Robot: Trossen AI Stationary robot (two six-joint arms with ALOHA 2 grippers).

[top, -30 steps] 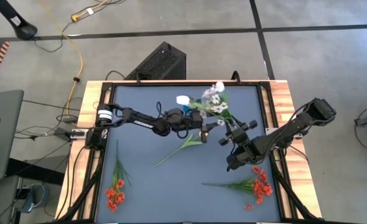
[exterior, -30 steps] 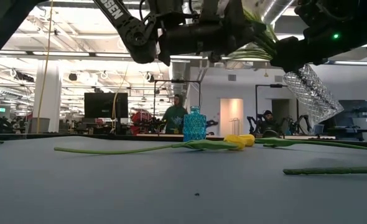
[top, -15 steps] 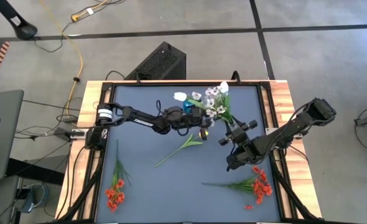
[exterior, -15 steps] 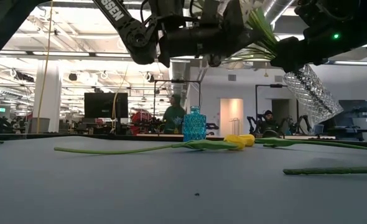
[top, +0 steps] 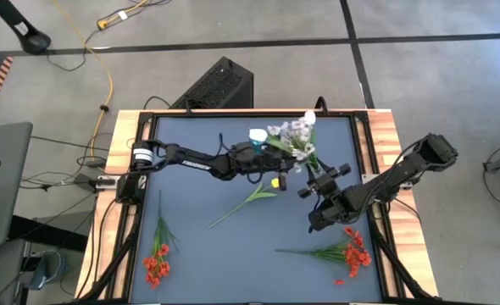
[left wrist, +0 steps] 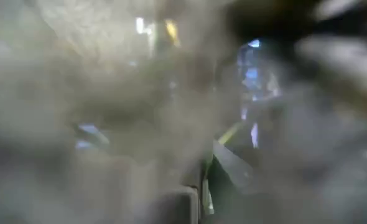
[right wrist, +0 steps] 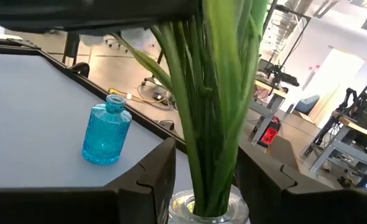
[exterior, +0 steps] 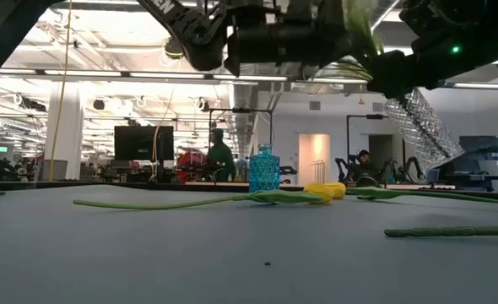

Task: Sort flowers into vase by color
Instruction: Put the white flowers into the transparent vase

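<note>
The left gripper [top: 277, 159] sits in the upper middle of the high view, its fingers pressed together among the pale flower stems, though what they pinch is hidden. The bunch of white and lilac flowers [top: 294, 135] stands in a clear glass vase [right wrist: 205, 210], and the right gripper [top: 319, 188], right of centre in the high view, pinches that vase between its fingers [right wrist: 151, 180]. Green stems [right wrist: 211, 93] rise straight out of the vase's mouth.

A small blue bottle [exterior: 264, 170] stands upright on the blue mat [top: 191, 203], near the far edge. A yellow tulip [top: 248, 198] lies on the mat at the centre, its blossom [exterior: 327, 191] toward the vase. One red flower bunch [top: 158, 254] lies at the lower left, another [top: 345, 252] at the lower right, just below the right gripper. A person [exterior: 219, 156] stands in the room behind the table.
</note>
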